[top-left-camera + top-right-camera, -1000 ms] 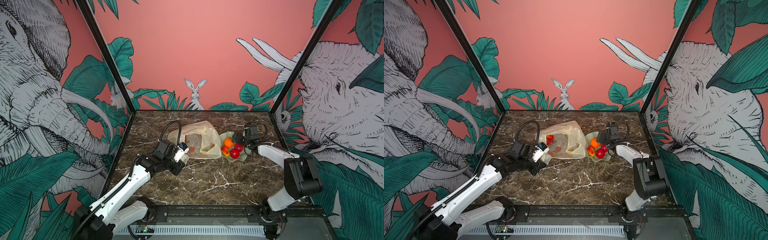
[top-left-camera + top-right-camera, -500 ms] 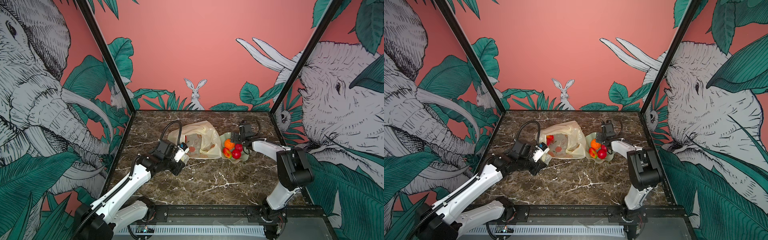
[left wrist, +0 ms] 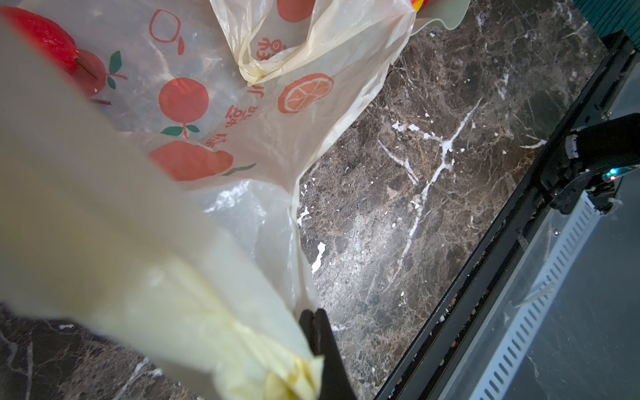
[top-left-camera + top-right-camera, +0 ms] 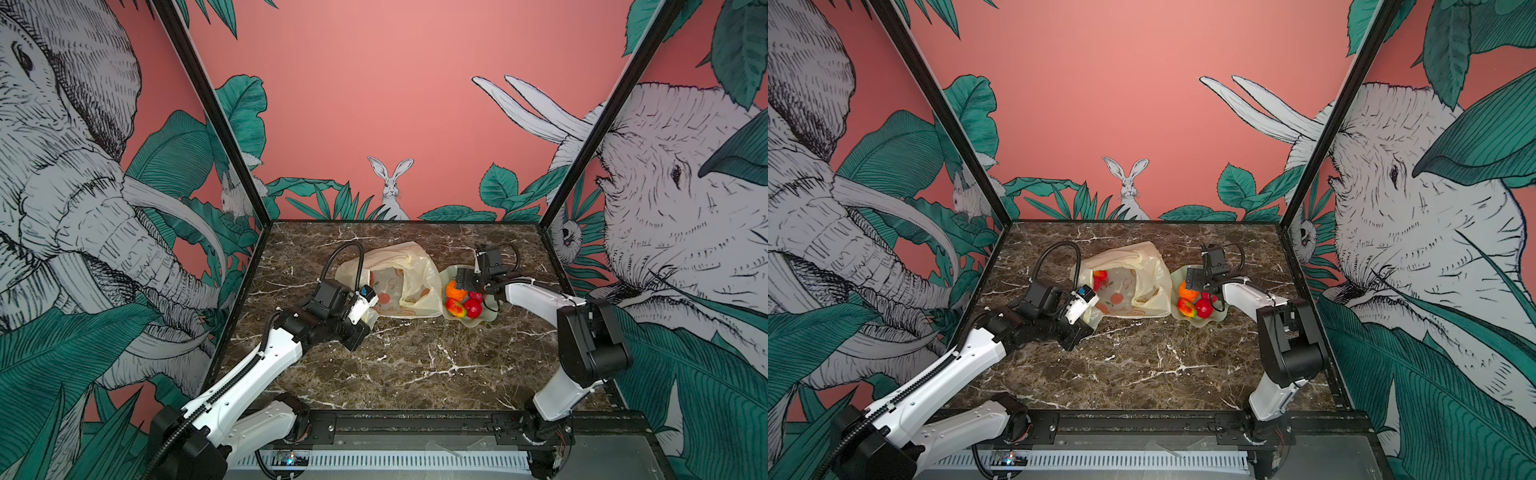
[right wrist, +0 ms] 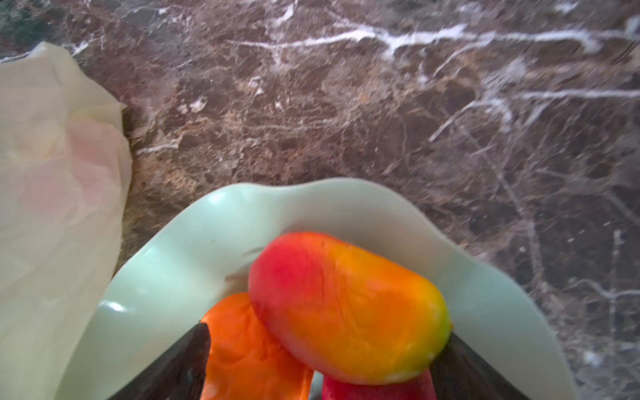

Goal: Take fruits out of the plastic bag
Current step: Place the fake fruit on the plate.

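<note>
Plastic bag [image 4: 409, 274] near the table's [image 4: 415, 365] far edge, pinched in the closed left gripper [image 3: 313, 317]; right gripper [image 5: 327, 332] spread wide, empty, over fruits [image 4: 461, 303] in the dish [image 5: 194, 249].

— How many fruits [image 5: 346, 304] lie in the dish [image 5: 194, 249]?
— I count four: one orange [image 4: 456, 293], one red-yellow oval [image 4: 454, 308], two red ones [image 4: 473, 308].
— And bags?
— One bag [image 4: 415, 270], with one red fruit [image 4: 1099, 280] showing inside. One dish also.

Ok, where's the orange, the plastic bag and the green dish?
orange [image 4: 455, 294]: a top view, middle of its peel.
plastic bag [image 4: 411, 266]: a top view, crumpled upper fold.
green dish [image 5: 242, 214]: right wrist view, bare inner wall.
</note>
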Tool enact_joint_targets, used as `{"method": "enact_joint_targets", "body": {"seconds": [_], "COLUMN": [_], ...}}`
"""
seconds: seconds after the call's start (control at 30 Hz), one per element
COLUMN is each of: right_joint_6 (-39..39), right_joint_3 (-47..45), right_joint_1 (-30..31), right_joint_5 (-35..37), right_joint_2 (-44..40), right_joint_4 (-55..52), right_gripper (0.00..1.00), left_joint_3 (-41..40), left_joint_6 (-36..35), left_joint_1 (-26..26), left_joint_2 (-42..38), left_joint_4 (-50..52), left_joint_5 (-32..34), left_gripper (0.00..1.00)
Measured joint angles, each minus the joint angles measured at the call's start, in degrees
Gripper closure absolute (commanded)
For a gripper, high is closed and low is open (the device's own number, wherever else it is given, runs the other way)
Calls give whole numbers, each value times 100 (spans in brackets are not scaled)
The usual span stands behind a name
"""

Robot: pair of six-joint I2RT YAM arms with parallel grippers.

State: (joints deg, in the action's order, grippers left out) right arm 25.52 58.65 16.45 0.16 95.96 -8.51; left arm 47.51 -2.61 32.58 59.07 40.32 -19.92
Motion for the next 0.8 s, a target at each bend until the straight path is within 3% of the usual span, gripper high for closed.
{"method": "enact_joint_targets", "body": {"seconds": [0.3, 0.53, 0.67, 0.8], "right_joint_6": [164, -339, -1115, -2142], "right_joint_3": [-11, 96, 273, 380], "right_joint_1": [-37, 116, 848, 1902], "right_joint_5": [-363, 76, 122, -466], "right_joint_2": [-452, -1355, -1690, -1700], "right_joint_4": [-428, -911, -772, -267], "right_gripper": [9, 19, 28, 50], "left_joint_3": [0, 0, 35, 81], "left_joint_6": [0, 17, 81, 304], "left_joint_1": [0, 0, 0, 0], "left_joint_2": [2, -267, -313, -348], "left_joint_4": [0, -2, 24, 46], "left_joint_5": [2, -216, -413, -557], "left_gripper": [100, 100, 100, 100]}}
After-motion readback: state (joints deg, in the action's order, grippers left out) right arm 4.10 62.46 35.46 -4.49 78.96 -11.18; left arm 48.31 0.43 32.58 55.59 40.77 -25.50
